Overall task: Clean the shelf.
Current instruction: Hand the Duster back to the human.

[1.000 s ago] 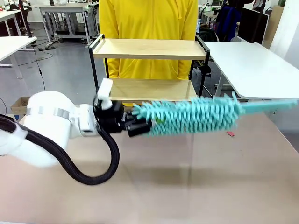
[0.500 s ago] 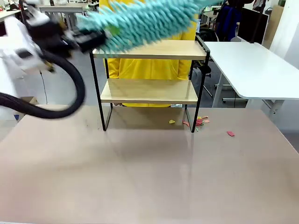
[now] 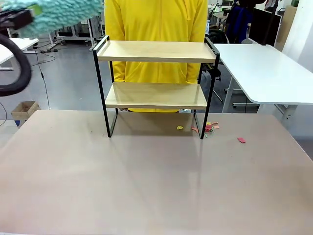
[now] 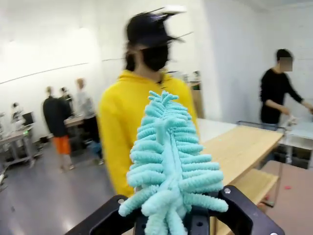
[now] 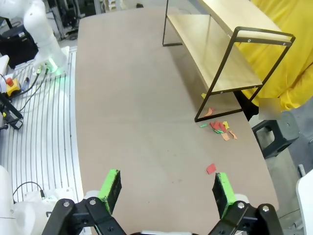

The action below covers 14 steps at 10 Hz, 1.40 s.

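Observation:
The shelf (image 3: pixel 156 51) stands at the table's far side, two bare wooden boards in a black frame; it also appears in the left wrist view (image 4: pixel 243 147) and the right wrist view (image 5: pixel 220 54). My left gripper (image 3: pixel 24 17) is high at the top left, well left of the shelf, shut on a turquoise fluffy duster (image 3: pixel 61 12). In the left wrist view that duster (image 4: pixel 168 161) rises from between the fingers of my left gripper (image 4: pixel 171 223). My right gripper (image 5: pixel 167 191) hovers open above the table, green pads (image 5: pixel 111 188) wide apart.
A person in a yellow top (image 3: pixel 156 19) stands right behind the shelf. Small coloured paper scraps (image 3: pixel 208 127) lie by the shelf's right leg, with a red one (image 3: pixel 241 140) farther right and a yellow one (image 3: pixel 180 128) under the shelf. A white table (image 3: pixel 264 68) stands at the right.
My left arm swung the duster up and to the left, from in front of the lower board, past the top board, to the picture's top left corner.

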Motion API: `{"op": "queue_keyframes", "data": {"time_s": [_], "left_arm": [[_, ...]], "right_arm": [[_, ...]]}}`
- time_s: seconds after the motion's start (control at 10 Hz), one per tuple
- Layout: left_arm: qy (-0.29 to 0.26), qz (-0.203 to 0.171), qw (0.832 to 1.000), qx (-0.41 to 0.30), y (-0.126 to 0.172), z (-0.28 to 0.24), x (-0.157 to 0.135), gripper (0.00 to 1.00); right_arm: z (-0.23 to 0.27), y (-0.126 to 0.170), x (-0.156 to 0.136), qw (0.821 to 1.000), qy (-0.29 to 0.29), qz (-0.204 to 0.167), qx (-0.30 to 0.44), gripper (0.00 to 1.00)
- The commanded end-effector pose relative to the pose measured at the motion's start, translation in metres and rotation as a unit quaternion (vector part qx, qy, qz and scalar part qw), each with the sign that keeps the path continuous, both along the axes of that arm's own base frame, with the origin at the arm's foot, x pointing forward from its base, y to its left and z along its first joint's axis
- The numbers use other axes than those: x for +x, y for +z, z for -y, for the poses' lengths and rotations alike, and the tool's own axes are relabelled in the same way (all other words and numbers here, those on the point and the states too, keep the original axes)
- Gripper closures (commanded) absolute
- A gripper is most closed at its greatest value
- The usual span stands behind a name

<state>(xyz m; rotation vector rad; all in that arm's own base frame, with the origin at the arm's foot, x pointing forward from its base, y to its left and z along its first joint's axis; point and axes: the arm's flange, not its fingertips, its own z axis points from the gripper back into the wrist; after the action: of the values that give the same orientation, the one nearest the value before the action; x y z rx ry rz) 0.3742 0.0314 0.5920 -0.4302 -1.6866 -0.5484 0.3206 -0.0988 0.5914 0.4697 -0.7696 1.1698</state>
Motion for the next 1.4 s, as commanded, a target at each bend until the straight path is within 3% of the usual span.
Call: {"op": "queue_keyframes", "data": {"time_s": [0.0, 0.4, 0.9, 1.0, 1.1, 1.2, 1.3], "left_arm": [[0.086, -0.001, 0.996, -0.014, -0.01, -0.025, -0.016, 0.83], [0.164, -0.042, 0.986, 0.009, -0.075, -0.053, -0.027, 0.83], [0.182, -0.093, 0.979, -0.003, -0.194, -0.055, -0.068, 0.83], [0.167, -0.092, 0.982, -0.013, -0.21, -0.052, -0.075, 0.83], [0.176, -0.086, 0.98, 0.022, -0.217, -0.049, -0.08, 0.83], [0.176, -0.116, 0.977, -0.002, -0.158, -0.07, 0.01, 0.83], [0.176, -0.116, 0.977, -0.002, -0.158, -0.07, 0.01, 0.83]], "right_arm": [[0.002, 0.001, 0.0, 1.0, 0.008, 0.01, 0.006, 0.0], [0.002, 0.001, 0.0, 1.0, 0.008, 0.01, 0.006, 0.0], [0.002, 0.001, 0.0, 1.0, 0.008, 0.01, 0.006, 0.0], [0.002, 0.001, 0.0, 1.0, 0.008, 0.01, 0.006, 0.0], [0.002, 0.001, 0.0, 1.0, 0.008, 0.01, 0.006, 0.0], [0.002, 0.001, 0.0, 1.0, 0.008, 0.01, 0.006, 0.0], [0.002, 0.001, 0.0, 1.0, 0.008, 0.01, 0.006, 0.0]]}}
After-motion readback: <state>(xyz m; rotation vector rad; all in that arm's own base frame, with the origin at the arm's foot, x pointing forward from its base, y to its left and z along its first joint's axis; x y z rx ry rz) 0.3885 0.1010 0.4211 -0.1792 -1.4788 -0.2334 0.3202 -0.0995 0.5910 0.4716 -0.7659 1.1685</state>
